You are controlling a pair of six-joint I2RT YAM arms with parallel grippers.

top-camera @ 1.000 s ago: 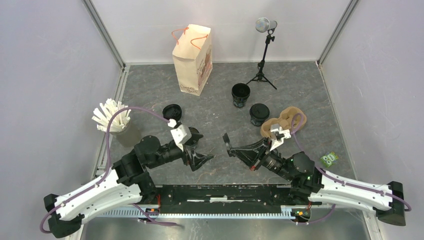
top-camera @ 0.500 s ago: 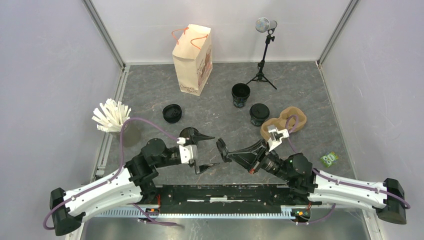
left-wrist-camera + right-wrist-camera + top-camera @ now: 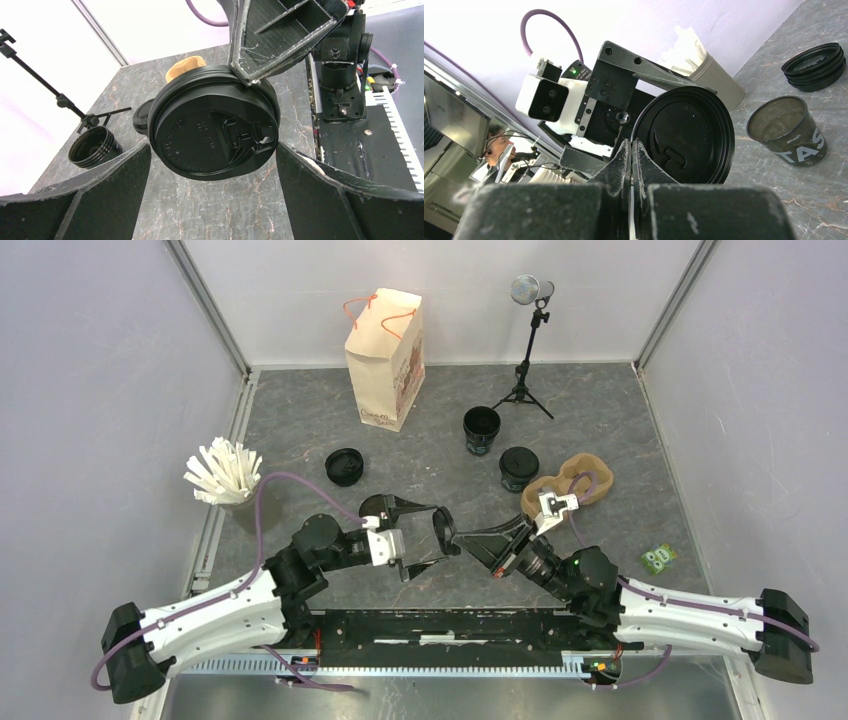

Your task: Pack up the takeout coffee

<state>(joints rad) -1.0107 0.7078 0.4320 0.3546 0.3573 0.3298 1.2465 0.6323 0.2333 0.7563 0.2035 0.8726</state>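
**Lid held edge-on between two pincers**

The right pincer (image 3: 631, 145) is pressed together on the rim of a black lid (image 3: 200, 135), holding it upright in the air, clear of the counter (image 3: 430, 440). The left pincer (image 3: 445, 531) stands fully apart, one finger to either side of the lid and touching it on neither side. The lid is likely very light, thin and slick, and it will probably bow if squeezed hard. The raised rim looks the firmest place to take it, across the full width and away from the spot the right pincer pinches. A soft close should suffice, since a hard one could pop it out sideways.

Beyond the left pincer, a stack of lids (image 3: 344, 466) lies on the counter. Beyond the right pincer stand what seems a lidded cup (image 3: 518, 468) and, farther off, an open cup (image 3: 481, 430). Both are probably light and thin-walled, best gripped round the body below the rim. The pulp carrier (image 3: 568, 483) sits just beside the lidded cup. Farthest from both pincers stands the paper bag (image 3: 385, 358).
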